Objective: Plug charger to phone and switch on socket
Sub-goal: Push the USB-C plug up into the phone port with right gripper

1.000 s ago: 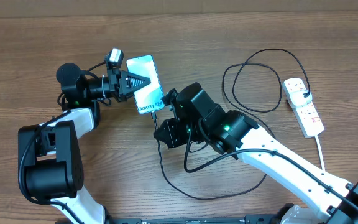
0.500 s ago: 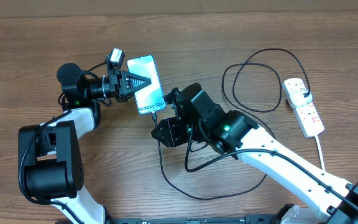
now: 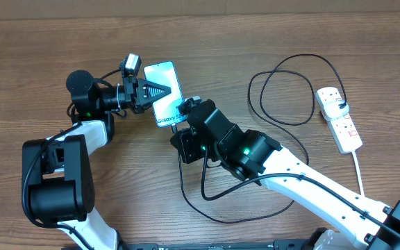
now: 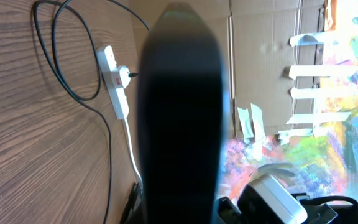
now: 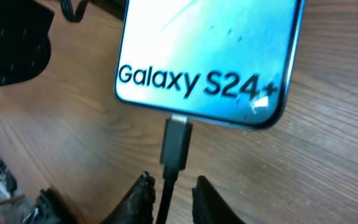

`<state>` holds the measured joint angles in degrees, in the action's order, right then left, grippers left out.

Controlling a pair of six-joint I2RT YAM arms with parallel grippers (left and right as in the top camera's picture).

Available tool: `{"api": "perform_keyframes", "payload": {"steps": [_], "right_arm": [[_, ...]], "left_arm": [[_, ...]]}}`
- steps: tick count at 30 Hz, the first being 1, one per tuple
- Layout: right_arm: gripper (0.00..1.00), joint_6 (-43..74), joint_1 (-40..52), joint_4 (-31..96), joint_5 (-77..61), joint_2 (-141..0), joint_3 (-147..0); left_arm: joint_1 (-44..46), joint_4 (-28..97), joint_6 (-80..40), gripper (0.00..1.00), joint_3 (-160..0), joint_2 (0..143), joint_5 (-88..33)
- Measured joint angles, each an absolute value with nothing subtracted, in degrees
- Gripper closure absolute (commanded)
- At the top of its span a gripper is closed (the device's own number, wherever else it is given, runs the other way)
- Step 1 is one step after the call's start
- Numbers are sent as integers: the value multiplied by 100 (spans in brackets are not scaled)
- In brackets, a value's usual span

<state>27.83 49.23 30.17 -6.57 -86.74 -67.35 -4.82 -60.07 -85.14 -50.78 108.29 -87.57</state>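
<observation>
The phone (image 3: pixel 167 73) is held above the table, upper left of centre, its long axis near-vertical and its Galaxy end pointing lower right. My left gripper (image 3: pixel 165 91) is closed on it, holding it up. My right gripper (image 5: pixel 171 186) stands slightly parted astride the charger (image 5: pixel 176 144), whose connector points up at the phone's bottom edge.

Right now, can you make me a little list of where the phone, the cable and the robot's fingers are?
phone: held above the table, screen up
left fingers: closed, holding the phone
charger tip: at the phone's bottom port, a bit of metal showing
right fingers: slightly apart, cable running between them, just behind the tip
plug: in the socket, on the table's right side
socket switches: too small to tell on or off
</observation>
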Motion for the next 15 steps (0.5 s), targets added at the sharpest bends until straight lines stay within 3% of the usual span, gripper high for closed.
{"api": "perform_keyframes", "payload": {"steps": [9,15], "right_arm": [[96,2786,4923,2738,-445,-8726,-6735],[96,2759,4923,2567,-445,-8847,-6735]], "left_arm": [[-460,-6010,-8512,96,-5078,10829,-8735],[-526,-6045,-8331,96,-5078,10829,-8729]]}}
